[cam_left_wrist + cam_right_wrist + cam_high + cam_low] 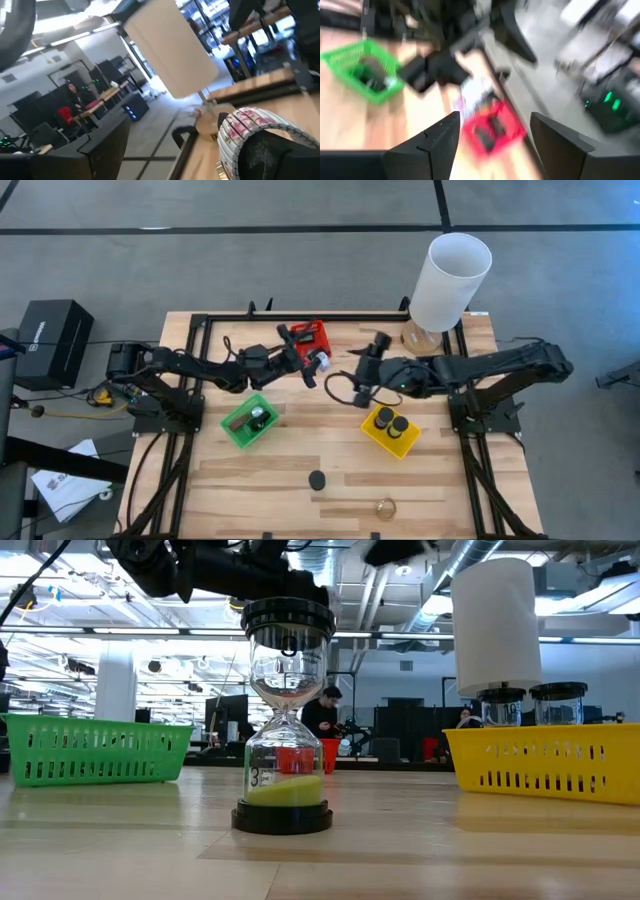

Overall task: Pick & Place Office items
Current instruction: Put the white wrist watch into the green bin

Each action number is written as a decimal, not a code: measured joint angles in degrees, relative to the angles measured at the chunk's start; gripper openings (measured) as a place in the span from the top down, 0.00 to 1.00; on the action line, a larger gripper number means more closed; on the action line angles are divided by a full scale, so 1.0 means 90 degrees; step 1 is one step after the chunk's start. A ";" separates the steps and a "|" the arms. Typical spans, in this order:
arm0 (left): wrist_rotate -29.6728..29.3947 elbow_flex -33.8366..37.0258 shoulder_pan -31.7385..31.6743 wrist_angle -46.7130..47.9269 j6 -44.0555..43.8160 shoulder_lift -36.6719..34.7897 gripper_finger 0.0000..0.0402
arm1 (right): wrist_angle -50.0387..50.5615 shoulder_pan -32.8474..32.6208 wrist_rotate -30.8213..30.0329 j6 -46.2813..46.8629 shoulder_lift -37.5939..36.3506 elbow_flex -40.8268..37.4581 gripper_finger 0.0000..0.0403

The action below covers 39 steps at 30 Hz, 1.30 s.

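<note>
The red plastic basket (314, 334) is my marker, and much around it is hard to read. The left gripper (312, 365) hangs just at its near edge, part open, with a white, pink-flowered band looped over one finger. In the left wrist view only part of that band shows, looped over a dark finger, and I cannot tell what kind of thing it is. The right wrist view is smeared by blur: I make out dark shapes inside the red basket but cannot name them. The right gripper (495, 117) sits to the right of the red basket and apart from it, its fingers spread wide with nothing between them. Nearer me and left of the red basket stands the green plastic basket (238, 436), its contents too small to tell. Nearer me and right of the red basket is the yellow plastic basket (402, 448), holding two black-capped pieces. The black-capped hourglass with green sand (285, 730) stands alone, straight out in front of the red basket towards the near edge, and in the low view it hides most of that basket. The gold round piece (385, 506) lies further right, almost at the near edge. The tall white cylinder lamp (450, 275) rises at the far right corner, beyond the red basket's right side. The wooden table (450, 480) is otherwise bare between the baskets and the near edge
</note>
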<state>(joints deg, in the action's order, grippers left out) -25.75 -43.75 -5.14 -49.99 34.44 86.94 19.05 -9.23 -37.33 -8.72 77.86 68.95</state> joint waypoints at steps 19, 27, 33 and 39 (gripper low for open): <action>0.0004 0.0007 0.0291 0.0591 -0.0048 0.0007 0.96 | 0.1547 0.1044 0.0031 0.2474 -0.0536 -0.1659 0.77; -0.0677 -0.0290 0.0510 0.3773 -0.0821 -0.0566 0.99 | -0.0111 0.1719 0.0950 0.1742 -0.0534 -0.2416 0.90; -0.0152 -0.0733 0.0670 0.6831 -0.3327 -0.1403 0.99 | -0.0712 0.2414 0.1733 0.1544 -0.0534 -0.2834 0.99; 0.1207 -0.0746 0.0822 0.9583 -0.5627 -0.1979 0.99 | -0.0997 0.2645 0.2025 0.1478 -0.0534 -0.2834 0.99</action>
<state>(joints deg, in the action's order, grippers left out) -14.89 -50.46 2.26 36.26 -16.20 69.13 10.07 14.58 -19.11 4.59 73.06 43.44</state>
